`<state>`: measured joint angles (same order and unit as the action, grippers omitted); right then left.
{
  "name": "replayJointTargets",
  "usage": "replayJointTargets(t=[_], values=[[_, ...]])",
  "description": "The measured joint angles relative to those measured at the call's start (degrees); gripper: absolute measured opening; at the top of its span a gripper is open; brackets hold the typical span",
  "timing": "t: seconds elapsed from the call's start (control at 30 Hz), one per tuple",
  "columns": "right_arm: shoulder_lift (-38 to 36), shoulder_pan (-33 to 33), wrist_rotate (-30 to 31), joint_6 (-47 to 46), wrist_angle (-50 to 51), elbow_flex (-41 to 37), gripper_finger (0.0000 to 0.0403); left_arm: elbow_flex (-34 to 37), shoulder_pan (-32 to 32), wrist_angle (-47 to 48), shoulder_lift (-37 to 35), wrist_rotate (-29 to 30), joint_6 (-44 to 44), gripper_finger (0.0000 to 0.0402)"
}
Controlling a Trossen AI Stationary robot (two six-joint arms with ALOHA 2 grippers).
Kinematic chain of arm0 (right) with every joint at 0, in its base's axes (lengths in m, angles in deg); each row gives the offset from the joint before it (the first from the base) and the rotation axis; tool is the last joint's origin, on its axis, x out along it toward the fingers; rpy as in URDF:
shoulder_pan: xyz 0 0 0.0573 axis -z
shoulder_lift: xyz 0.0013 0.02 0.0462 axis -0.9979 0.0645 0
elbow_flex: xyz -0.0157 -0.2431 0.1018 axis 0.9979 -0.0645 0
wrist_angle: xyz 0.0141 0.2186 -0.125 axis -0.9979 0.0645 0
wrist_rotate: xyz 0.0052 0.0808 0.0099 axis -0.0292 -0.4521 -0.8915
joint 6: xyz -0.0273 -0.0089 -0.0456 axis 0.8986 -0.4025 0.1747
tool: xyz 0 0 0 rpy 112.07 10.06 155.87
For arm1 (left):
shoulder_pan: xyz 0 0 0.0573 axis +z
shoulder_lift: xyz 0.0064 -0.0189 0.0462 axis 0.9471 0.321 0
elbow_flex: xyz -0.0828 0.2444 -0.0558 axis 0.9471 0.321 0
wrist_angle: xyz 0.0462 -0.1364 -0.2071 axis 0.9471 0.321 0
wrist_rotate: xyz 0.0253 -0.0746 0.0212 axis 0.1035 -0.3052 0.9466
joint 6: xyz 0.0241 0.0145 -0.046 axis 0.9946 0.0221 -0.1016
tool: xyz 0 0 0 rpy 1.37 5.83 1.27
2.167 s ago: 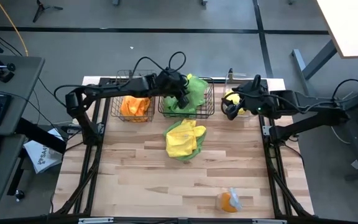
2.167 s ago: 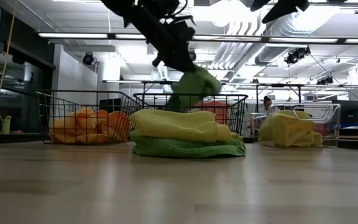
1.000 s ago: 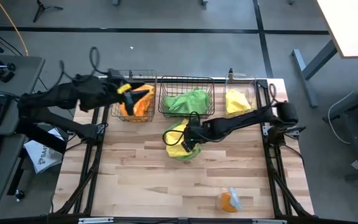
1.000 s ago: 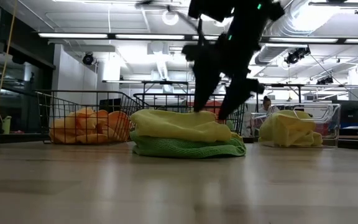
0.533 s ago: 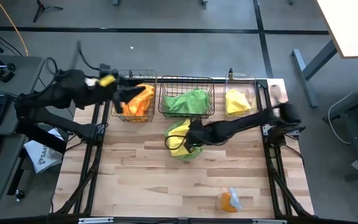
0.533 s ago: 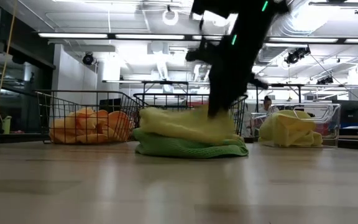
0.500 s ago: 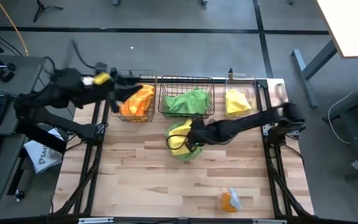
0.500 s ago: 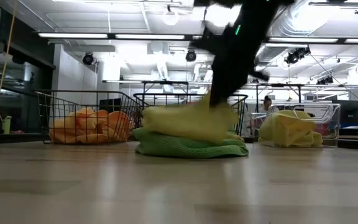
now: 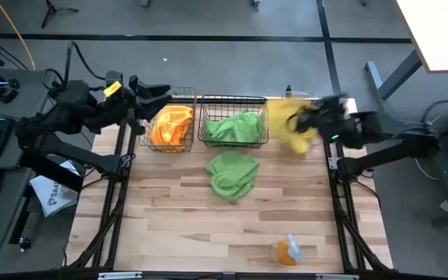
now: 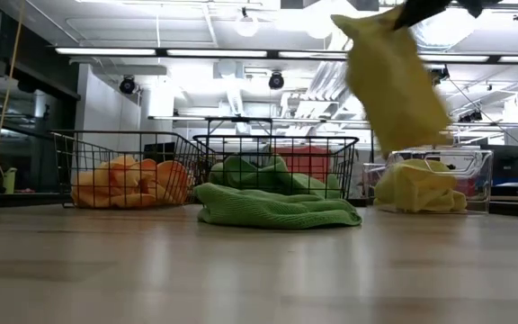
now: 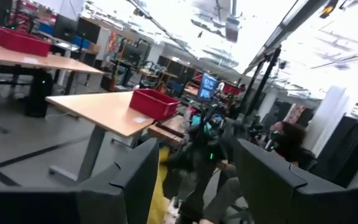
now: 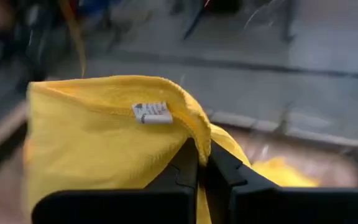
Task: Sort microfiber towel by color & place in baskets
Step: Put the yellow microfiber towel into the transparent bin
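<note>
My right gripper [image 9: 308, 120] is shut on a yellow towel [image 9: 288, 124] held high above the far right corner, over the clear bin [image 10: 461, 180], where another yellow towel [image 10: 418, 187] lies. A green towel [image 9: 233, 173] lies crumpled on the table's middle. The wide wire basket [image 9: 233, 124] holds green cloth and the narrow wire basket [image 9: 169, 128] holds orange towels [image 10: 129, 183]. My left gripper [image 9: 150, 93] stands open and holds nothing, just left of the narrow basket's far corner. My right gripper pinches a bunched edge of the yellow towel [image 12: 188, 134] between its two fingers, close to the white label [image 12: 151, 112]. The arm reaches in from the table's right. The towel [image 10: 394, 76] hangs below the fingers, slack and clear of the table and the bin.
A small orange bundle [image 9: 286, 250] lies near the table's front edge, right of the middle. Bare wood [image 9: 162, 218] lies between it and the green towel. The three containers stand in a row along the far edge.
My right gripper has shut on the yellow towel that lay on top of the green one. It has lifted the towel clear and carried it up and toward the far right, over the clear bin. The green towel has stayed on the table. My left arm has drawn back toward the left.
</note>
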<state>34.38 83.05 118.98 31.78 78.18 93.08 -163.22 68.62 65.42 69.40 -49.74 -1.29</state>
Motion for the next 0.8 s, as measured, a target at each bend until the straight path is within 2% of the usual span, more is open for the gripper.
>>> replayJointTargets(t=[0.13,0.23,0.53,0.7,0.8], values=[[-6.52,5.79,4.64,3.69,-1.26,0.00,0.0002,0.00,0.02,0.26,1.62,0.03,0.19,0.0197],[-8.55,10.49,4.55,6.29,-1.48,0.02,0.0001,0.02,0.02,0.39,2.46,0.03,0.46,0.0197],[-2.87,19.57,-7.57,10.77,-2.21,-1.08,0.0001,0.07,0.02,0.30,3.22,1.30,0.53,0.0197],[-5.24,21.10,-15.13,15.05,-18.33,-12.21,0.0000,0.07,0.02,0.34,3.22,1.29,0.52,0.0197],[-10.79,23.00,-15.93,13.88,-29.09,-19.95,0.0000,0.07,0.00,0.35,3.22,1.29,0.50,0.0197]])
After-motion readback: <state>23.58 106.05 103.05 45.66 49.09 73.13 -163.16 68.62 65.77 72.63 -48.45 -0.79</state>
